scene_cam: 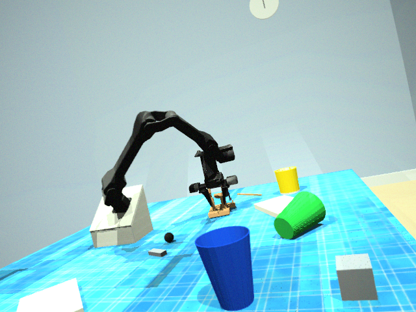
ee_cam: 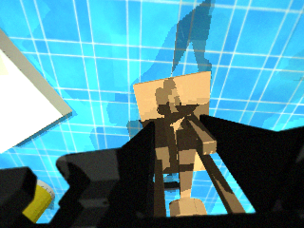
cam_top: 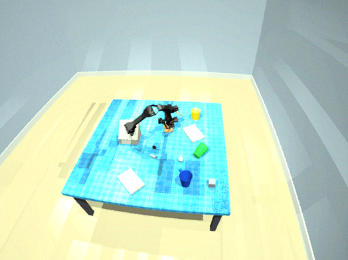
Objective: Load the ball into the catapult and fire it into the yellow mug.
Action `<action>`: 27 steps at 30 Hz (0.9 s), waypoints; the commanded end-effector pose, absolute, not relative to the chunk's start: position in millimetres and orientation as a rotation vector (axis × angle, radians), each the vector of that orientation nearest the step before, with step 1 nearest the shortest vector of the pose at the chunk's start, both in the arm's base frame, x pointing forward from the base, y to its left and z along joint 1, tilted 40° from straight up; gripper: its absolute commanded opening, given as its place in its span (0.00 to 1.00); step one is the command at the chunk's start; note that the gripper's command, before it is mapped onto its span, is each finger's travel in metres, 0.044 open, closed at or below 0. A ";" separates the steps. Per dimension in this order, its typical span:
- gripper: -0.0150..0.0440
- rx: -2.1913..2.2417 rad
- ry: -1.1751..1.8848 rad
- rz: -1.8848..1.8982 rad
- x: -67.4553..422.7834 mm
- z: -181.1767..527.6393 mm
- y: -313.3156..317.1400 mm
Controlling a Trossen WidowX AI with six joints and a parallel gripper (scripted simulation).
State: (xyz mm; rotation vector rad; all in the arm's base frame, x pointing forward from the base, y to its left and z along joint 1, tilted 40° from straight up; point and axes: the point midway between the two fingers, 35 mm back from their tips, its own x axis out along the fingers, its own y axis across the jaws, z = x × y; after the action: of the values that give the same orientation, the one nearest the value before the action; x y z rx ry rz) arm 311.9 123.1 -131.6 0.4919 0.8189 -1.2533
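The small wooden catapult (cam_top: 168, 129) (scene_cam: 220, 209) (ee_cam: 173, 100) is at the back middle of the blue table (cam_top: 105, 175) (scene_cam: 302, 268), with its base at or just above the surface. My gripper (cam_top: 166, 122) (scene_cam: 218, 197) (ee_cam: 176, 122) points down and is shut on the catapult's upright frame. The black ball (cam_top: 153, 146) (scene_cam: 169, 237) lies loose on the table in front of the robot's base. The yellow mug (cam_top: 195, 113) (scene_cam: 286, 179) (ee_cam: 35, 204) stands upright at the back right, to the right of the catapult.
A green cup (cam_top: 200, 150) (scene_cam: 299, 214) lies on its side, and a blue cup (cam_top: 186, 178) (scene_cam: 226, 265) stands upright. Also on the table are white slabs (cam_top: 193, 133) (cam_top: 130, 181) (scene_cam: 273, 205), a grey cube (cam_top: 211, 182) (scene_cam: 355, 277), a small grey block (scene_cam: 157, 252), a white ball (cam_top: 180, 158) and the robot's pedestal (scene_cam: 117, 225).
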 end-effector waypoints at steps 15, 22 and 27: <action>0.65 0.492 0.819 -1.253 311.9 -131.6 123.1; 0.97 0.493 0.820 -1.253 312.0 -124.2 130.4; 1.00 0.493 0.825 -1.252 303.6 -63.7 180.8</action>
State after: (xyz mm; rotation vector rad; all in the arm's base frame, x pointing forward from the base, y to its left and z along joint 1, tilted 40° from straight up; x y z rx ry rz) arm 305.4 147.6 -100.8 0.4655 0.8285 -1.2768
